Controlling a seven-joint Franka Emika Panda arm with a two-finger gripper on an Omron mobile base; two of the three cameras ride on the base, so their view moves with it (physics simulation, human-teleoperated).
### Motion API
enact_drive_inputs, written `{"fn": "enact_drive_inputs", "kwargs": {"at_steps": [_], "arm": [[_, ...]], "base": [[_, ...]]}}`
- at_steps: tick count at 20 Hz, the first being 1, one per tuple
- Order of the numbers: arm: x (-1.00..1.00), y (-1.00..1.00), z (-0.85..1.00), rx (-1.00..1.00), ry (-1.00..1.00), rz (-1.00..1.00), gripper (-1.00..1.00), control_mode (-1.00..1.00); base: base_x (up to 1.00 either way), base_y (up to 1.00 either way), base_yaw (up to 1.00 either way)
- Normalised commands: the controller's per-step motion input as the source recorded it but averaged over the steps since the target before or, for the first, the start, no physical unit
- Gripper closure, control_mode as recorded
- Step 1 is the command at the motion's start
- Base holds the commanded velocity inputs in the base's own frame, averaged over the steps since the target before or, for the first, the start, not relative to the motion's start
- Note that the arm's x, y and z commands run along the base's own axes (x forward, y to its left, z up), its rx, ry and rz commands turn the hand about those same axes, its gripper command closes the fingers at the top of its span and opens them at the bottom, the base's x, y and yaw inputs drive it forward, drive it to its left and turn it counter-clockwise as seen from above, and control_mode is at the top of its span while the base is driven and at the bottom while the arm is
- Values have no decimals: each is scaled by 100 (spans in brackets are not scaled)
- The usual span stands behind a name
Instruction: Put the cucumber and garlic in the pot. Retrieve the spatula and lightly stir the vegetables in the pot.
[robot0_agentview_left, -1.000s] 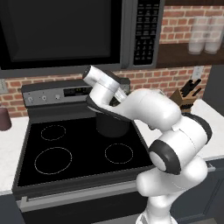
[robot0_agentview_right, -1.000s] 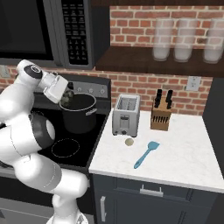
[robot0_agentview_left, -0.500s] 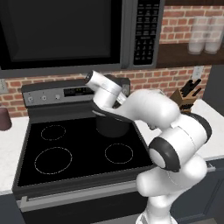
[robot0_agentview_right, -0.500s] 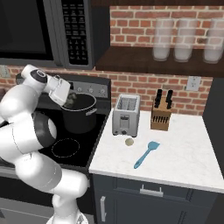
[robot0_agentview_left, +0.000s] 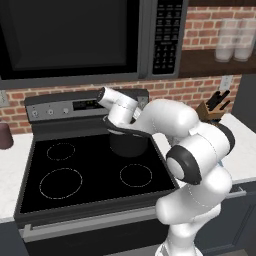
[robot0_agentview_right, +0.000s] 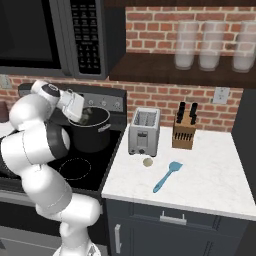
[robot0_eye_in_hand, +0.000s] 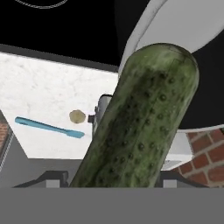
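Cucumber (robot0_eye_in_hand: 144, 118) sits between the jaws, gripped, close up in the hand view. It's held right over the pot (robot0_agentview_right: 95, 131), which stands on the back right burner of the stove (robot0_agentview_left: 85, 175). The gripper (robot0_agentview_right: 82, 114) hangs at the pot's mouth, hand tilted toward the opening.

Change over the last second: the hand has swung a little further across the pot's rim and the jaws have eased only a hair, so the hold is not yet let go. My read: the drop of the first vegetable is about to happen, nothing is in the pot yet.

Left to do: the garlic (robot0_agentview_right: 147, 162) lies on the white counter (robot0_agentview_right: 210, 175) just in front of the toaster (robot0_agentview_right: 144, 131), and the blue spatula (robot0_agentview_right: 167, 176) lies near it, toward the counter's middle. Both untouched.

Around: knife block (robot0_agentview_right: 184, 129) beside the toaster, microwave (robot0_agentview_left: 80, 37) above the stove, jars (robot0_agentview_right: 212, 47) on the shelf.

In the way: the pot's rim is close to the hand, so the arm will likely need to lift clear of it before reaching over. Microwave underside limits headroom.
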Motion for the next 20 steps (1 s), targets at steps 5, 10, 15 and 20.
{"fn": "enact_drive_inputs", "kwargs": {"at_steps": [5, 10, 15, 20], "arm": [[26, 0, -21, -5, 0, 0, 100, -100], [20, 0, -13, -6, 0, 0, 100, -100], [5, 0, 0, -7, 0, 0, 100, -100], [0, 0, 0, -6, 0, 0, -100, -100]], "base": [[0, 0, 0], [0, 0, 0], [0, 0, 0], [0, 0, 0]]}}
